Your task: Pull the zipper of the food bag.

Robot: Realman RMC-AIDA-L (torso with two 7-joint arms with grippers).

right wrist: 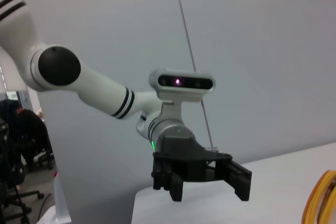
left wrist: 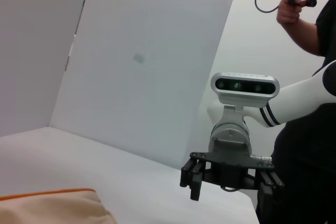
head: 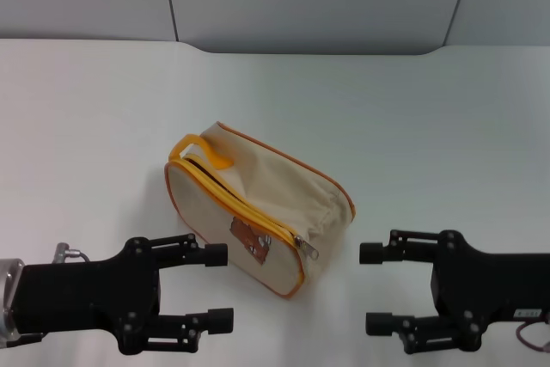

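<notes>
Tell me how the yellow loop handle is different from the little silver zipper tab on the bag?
The loop handle is wide, yellow and soft-looking; the pull tab is tiny, silver and metal. The handle sits at the far end of the food bag, nearer the left tool; the tab lies at the near end, nearer the right tool. Both are on the bag's zipper side, and neither tool touches them.

No legible text, brand, number or sign appears in any view. A small white label (head: pixel 526 313) on the right gripper (head: pixel 373 289) carries unreadable print.
</notes>
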